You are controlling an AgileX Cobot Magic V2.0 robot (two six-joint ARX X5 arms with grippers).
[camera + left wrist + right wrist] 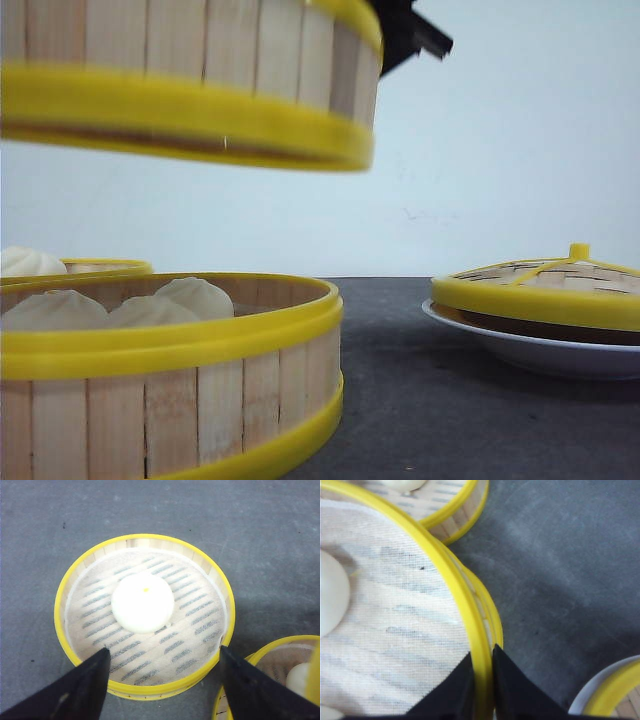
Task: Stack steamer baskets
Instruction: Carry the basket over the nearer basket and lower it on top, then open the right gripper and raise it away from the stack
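A: What fills the scene, biggest first?

B: The grey table (pixel 450 400) under everything; then the near basket (pixel 170 400) at front left, standing on the table, with three white buns (pixel 150 308) inside; straight above it, the lifted basket (pixel 190 85) hangs in the air, well clear of the one below, its bottom rim tilted slightly.

A: Who holds that one?

B: The right gripper (pixel 481 685); its two black fingers are pinched on the yellow rim at the basket's right side, one inside the wall and one outside; the wrist view shows a white cloth liner and the edge of a bun (pixel 332 600) in it, and the near basket's rim peeking out directly beneath.

A: And the third?

B: The far basket (pixel 145 617) sits on the table behind the near one, at far left in the front view, just beside it; it has a mesh liner and a single bun (pixel 142 602) in the middle.

A: The left arm?

B: The left gripper (pixel 162 680) hangs over that far basket, fingers wide apart, touching nothing.

A: Anything on the right?

B: A white plate (pixel 500 345) on the table, well apart from the baskets; a woven lid (pixel 545 285) with a yellow knob (pixel 578 250) rests on it.
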